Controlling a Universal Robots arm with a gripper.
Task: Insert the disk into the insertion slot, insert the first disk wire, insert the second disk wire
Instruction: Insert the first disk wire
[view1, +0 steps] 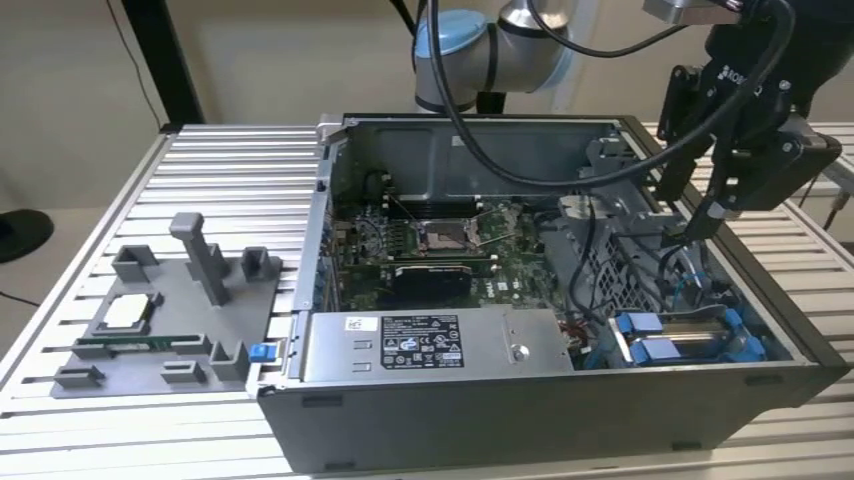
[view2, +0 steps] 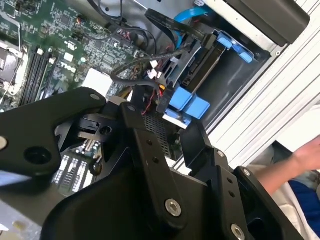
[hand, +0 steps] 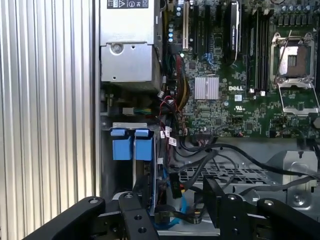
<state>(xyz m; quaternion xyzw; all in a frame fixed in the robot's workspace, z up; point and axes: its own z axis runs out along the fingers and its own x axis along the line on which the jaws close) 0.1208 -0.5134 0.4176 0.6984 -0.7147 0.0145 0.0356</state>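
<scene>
While the disk (view1: 663, 343) is already sitting in its slot (hand: 125, 126), the gripper (hand: 172, 205) is hovering over the wires (hand: 220, 150), jaws apart and empty; I cannot tell whether they are plugged in.

The computer case (view1: 534, 420) stands on the tabletop (view1: 227, 170), with a parts fixture (view1: 160, 320) beside it on the exterior view's left. Inside, the power-supply box (view1: 427, 345) lies along the near wall. The disk (view1: 683, 330) sits in the insertion slot (hand: 125, 126) at the exterior view's right. The motherboard (view1: 427, 240) lies behind.
</scene>
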